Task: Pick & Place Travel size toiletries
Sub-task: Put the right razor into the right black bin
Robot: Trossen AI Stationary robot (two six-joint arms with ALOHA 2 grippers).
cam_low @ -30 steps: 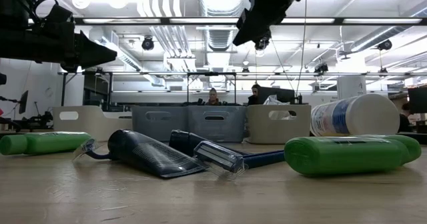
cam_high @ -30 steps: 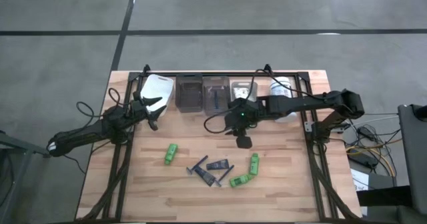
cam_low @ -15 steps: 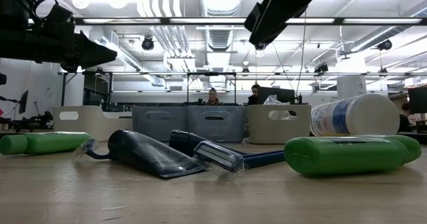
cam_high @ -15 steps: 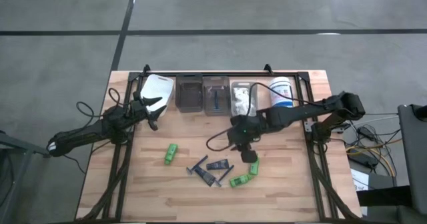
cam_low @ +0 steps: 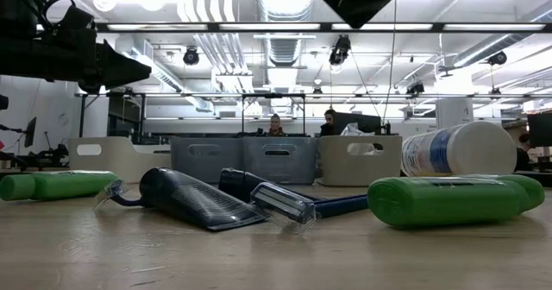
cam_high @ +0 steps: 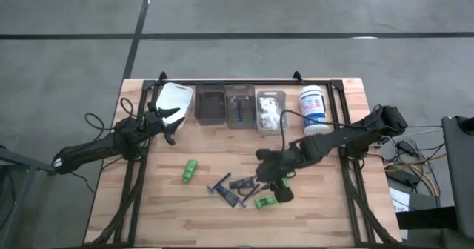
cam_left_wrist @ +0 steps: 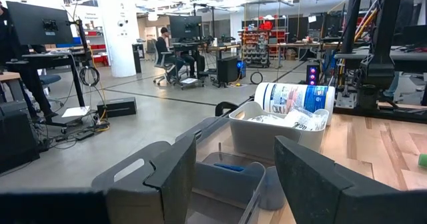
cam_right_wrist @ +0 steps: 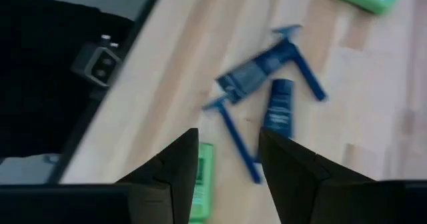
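High view: the right pincer [cam_high: 280, 190], fingers parted and holding nothing, hangs over the toiletries cluster on the near-centre tabletop [cam_high: 170, 212], just above a green bottle [cam_high: 264, 201]. Beside it lie 2 blue razors [cam_high: 222, 184] and 2 dark tubes [cam_high: 241, 183]. Another green bottle [cam_high: 189, 170] lies apart, left. The left pincer [cam_high: 172, 126], open and empty, waits by the white bin [cam_high: 175, 100] at far left.

No readable text anywhere. White tub [cam_high: 314, 104] is showing a blue label, print too small to read in the high view; same tub [cam_low: 455, 148] in the low view is showing blue blurred lettering, illegible. In the left wrist view the tub [cam_left_wrist: 295, 97] label is showing blue marks, unreadable. Green bottle [cam_low: 448, 199] is showing no legible print.
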